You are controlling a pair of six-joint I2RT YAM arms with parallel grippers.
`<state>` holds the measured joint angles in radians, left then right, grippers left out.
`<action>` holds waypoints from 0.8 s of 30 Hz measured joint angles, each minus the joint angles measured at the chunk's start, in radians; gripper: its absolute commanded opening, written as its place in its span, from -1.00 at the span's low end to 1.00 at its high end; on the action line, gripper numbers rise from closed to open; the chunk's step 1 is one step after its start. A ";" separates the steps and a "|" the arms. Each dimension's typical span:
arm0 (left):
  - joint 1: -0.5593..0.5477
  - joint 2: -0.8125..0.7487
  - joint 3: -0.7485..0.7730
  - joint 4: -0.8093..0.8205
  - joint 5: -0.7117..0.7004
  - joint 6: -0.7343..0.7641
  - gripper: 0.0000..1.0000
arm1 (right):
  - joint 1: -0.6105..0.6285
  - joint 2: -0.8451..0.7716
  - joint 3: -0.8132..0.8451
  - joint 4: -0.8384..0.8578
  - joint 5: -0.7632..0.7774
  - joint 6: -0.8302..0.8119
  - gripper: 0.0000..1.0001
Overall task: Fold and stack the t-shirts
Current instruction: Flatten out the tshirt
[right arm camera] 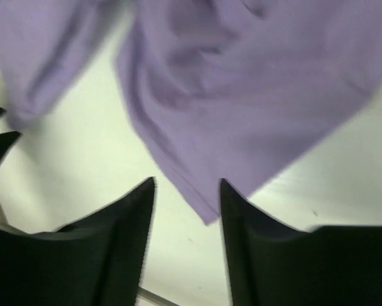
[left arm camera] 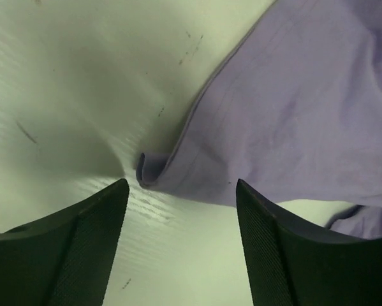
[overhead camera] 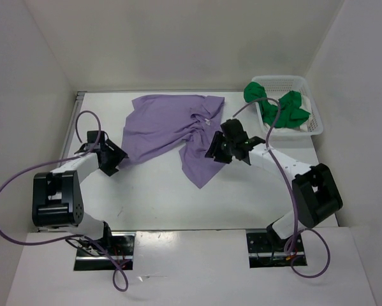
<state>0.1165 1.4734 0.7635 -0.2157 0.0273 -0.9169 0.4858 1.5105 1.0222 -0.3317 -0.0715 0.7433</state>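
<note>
Step in hand: spreading the lavender t-shirt (overhead camera: 168, 127) flat for folding. It lies rumpled at the centre-back of the table (overhead camera: 152, 204). The green t-shirt (overhead camera: 286, 107) sits bunched in the white mesh basket (overhead camera: 316, 126). Some white cloth is visible under it.

Left gripper (left arm camera: 181, 188): jaws spread, empty, just short of a curled hem corner (left arm camera: 146, 171) at the shirt's left edge.

Right gripper (right arm camera: 185, 186): jaws spread, empty, over the pointed lower flap (overhead camera: 197, 172).

Next move, as judged: pinch both edges low against the table, then draw them apart.
</note>
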 measured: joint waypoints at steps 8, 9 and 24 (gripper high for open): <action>0.000 0.064 0.010 0.061 0.050 0.004 0.18 | -0.035 0.035 -0.080 0.006 0.043 0.031 0.21; 0.000 0.066 0.011 0.064 0.051 0.003 0.07 | -0.046 0.049 -0.080 0.010 0.052 0.035 0.21; 0.000 0.032 0.189 -0.034 0.168 0.002 -0.75 | -0.101 0.259 -0.006 0.040 0.163 0.068 -0.80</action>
<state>0.1162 1.5059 0.9527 -0.2497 0.1951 -0.9154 0.3847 1.7691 1.0164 -0.2916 0.0910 0.8112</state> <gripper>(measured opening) 0.132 0.165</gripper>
